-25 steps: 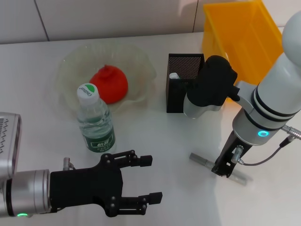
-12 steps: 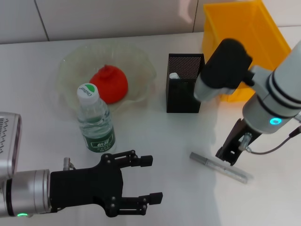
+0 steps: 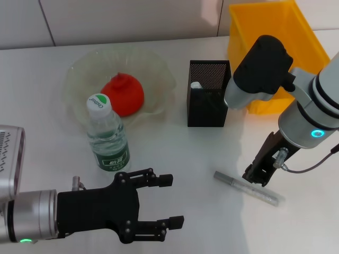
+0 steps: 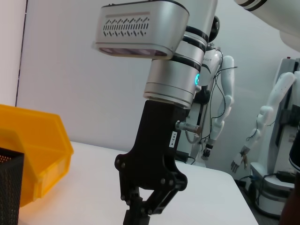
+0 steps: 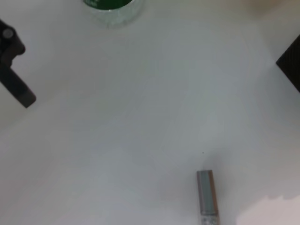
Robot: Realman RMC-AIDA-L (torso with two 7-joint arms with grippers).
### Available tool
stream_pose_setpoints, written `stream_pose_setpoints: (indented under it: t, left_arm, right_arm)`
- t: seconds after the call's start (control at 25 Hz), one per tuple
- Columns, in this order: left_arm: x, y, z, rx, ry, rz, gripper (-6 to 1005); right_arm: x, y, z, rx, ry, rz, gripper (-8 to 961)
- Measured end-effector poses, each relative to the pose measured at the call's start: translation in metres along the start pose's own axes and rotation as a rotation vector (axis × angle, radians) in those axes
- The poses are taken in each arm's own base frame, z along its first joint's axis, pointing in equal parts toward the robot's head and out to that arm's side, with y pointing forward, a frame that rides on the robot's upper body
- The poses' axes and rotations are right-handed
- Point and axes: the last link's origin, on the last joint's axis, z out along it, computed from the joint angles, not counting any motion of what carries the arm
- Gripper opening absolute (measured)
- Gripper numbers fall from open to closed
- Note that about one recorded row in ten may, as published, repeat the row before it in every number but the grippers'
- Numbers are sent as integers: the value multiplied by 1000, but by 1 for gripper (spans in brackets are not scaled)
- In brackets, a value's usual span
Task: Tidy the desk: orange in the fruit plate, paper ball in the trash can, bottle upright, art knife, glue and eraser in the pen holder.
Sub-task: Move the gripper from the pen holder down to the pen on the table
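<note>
One slim grey art knife [image 3: 246, 188] lies flat on the desk [image 3: 175, 153] toward its near right corner, and we judge it light, rigid and slick, best pinched across its narrow body near the middle. Our right gripper [image 3: 257, 175] hangs touching or just above its midsection, and its fingers are shut. Our left gripper [image 3: 153, 207] rests spread wide near the front edge.

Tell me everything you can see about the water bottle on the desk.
The bottle is small, of clear plastic, with a green label low on its body and a white cap bearing a green logo. It stands upright on the white desk, just in front of the fruit plate, capped. Nothing grips it; the open left gripper lies nearer the robot, apart from it.
</note>
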Motion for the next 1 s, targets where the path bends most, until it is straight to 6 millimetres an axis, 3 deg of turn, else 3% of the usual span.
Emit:
stream_pose_setpoints:
  t: [0.16,0.36,1.0]
  left_arm:
    - [0,0,0,1,-1,-1,802]
    - [0,0,0,1,-1,-1,802]
    - [-1,0,-1,2,-1,-8,802]
  right_arm:
    - [-2,5,3,8,18,-26,24]
    - [-4,7,3,12,21,-29,186]
    - [-7,14,15,66,53,-81,316]
